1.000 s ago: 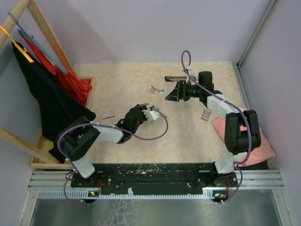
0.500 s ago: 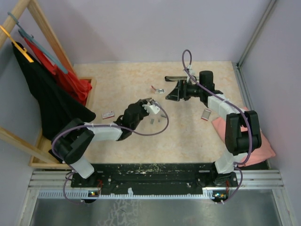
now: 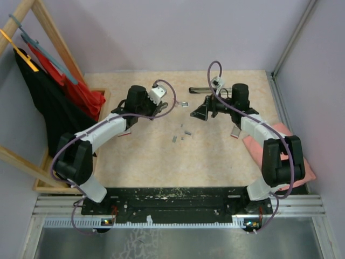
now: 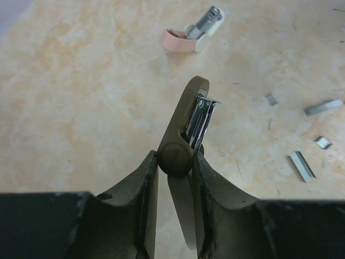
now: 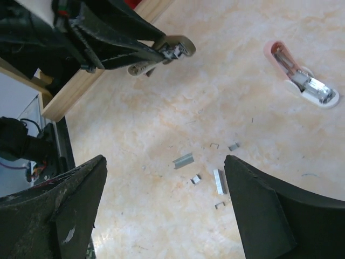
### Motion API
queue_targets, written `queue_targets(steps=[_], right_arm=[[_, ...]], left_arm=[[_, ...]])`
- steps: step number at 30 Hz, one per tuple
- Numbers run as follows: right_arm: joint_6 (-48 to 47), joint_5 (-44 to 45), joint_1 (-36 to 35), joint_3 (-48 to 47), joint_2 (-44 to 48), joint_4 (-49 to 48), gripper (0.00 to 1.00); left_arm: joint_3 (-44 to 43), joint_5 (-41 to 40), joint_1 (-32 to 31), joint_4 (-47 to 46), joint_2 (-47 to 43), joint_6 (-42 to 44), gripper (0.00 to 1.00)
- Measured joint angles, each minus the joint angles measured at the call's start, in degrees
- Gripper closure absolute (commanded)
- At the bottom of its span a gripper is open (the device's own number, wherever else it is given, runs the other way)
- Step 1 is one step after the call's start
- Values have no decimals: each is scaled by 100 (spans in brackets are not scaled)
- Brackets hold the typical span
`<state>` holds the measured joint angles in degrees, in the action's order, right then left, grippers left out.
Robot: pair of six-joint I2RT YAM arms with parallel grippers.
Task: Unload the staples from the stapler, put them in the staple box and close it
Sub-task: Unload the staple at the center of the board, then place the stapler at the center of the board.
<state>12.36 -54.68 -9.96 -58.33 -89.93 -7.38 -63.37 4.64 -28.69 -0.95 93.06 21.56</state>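
Step — unloading, seemingly near done | left gripper [image 4: 175, 162] clamped on olive stapler [image 4: 186, 116], left of pink stapler [image 5: 299, 75] | staples [image 3: 183, 134] loose, nearside of it | right gripper [image 5: 164, 162] wide, empty | next — check channel for leftovers

No text, label, brand, number or sign can be read in any view.
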Motion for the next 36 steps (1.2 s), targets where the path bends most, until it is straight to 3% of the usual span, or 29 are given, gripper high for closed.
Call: queue_targets(steps=[9, 16, 25, 36], right_arm=[[-1353, -313, -199, 319, 343, -562, 10], [-3897, -446, -702, 376, 516, 105, 6], [-6894, 380, -1661, 380, 579, 1504, 6], [-8129, 1504, -2426, 385, 435, 1679, 13]], left_arm=[[-868, 1856, 514, 1801, 575, -485, 99], [-1268, 3047, 695, 2896, 964, -479, 99], [-1843, 4212, 721, 3971, 1484, -144, 99], [-1910, 4811, 688, 4680, 1676, 243, 99]])
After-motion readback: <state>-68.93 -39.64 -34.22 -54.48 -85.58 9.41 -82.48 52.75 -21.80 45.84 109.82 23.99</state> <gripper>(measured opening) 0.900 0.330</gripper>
